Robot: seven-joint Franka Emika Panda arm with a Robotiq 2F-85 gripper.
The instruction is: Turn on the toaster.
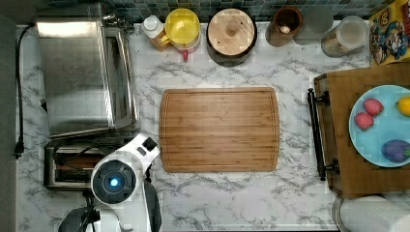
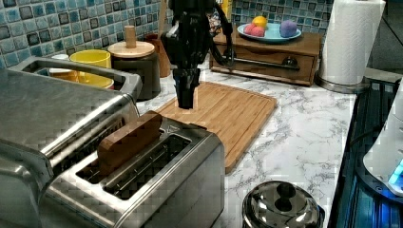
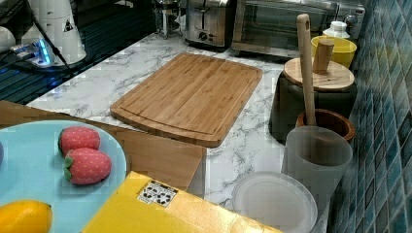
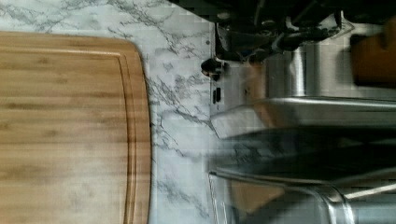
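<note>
**Hovering by the toaster, lever not pressed yet**

So we're looking at the toaster (image 2: 157,175), which is sitting at the near end of the marble counter (image 1: 232,198) in the left view, pressed up right beside the big toaster oven (image 1: 82,72). In the top view it's sitting at the lower left, just below that oven. A brown slice of bread (image 2: 128,140) is standing up out of one slot, so we're guessing the lever isn't down yet and the real work is still ahead.

We're holding the gripper (image 2: 186,97) pointing straight down, just past the toaster's far end and short of the cutting board (image 1: 220,129). That makes sense to us: the lever is on an end face, so coming down from above beside that end looks like the way in. The jaws are almost together.

Views are helping each other here. The top view is hiding the toaster's end under the white arm (image 1: 121,179), while the right view is showing that end face with its knobs (image 3: 209,22) from across the counter. The wrist view is showing a small black knob (image 4: 211,67) on the steel face, next to bare marble and the board's edge. The left view is giving us the bread and the slots.
</note>
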